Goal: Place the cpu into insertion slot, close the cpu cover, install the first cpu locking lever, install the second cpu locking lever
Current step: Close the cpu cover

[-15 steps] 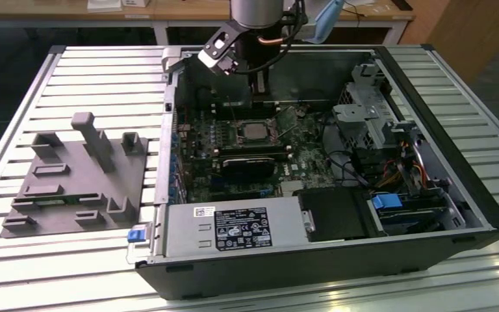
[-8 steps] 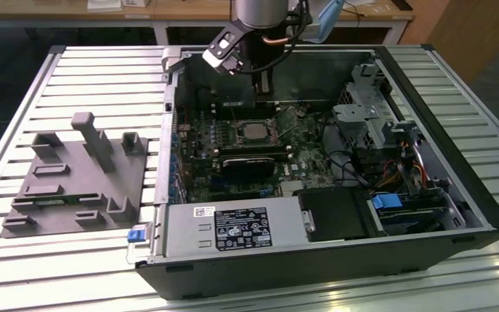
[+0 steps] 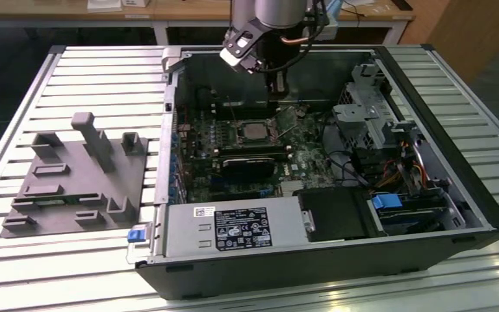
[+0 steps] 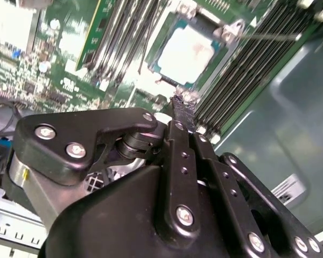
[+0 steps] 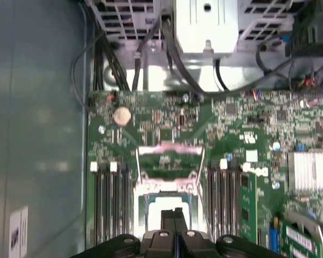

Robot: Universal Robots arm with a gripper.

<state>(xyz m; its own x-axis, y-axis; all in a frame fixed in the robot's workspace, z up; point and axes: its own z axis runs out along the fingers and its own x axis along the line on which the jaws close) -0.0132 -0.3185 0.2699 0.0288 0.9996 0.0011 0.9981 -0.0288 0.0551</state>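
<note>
- While the gripper [image 3: 273, 91] hangs over the board [image 3: 312, 156], we read the cpu [image 3: 251, 132] at about 7 o'clock from it in the exterior view, lower and apart.
- Fingers [image 4: 177, 115] pressed together; we see nothing between them.
- Cpu sits flat in the slot [image 4: 161, 51]; square, so no long axis to favour.
- Cover [image 5: 170, 161] looks tilted up off the slot, just past the cpu from the fingertips in the first wrist view.
</note>
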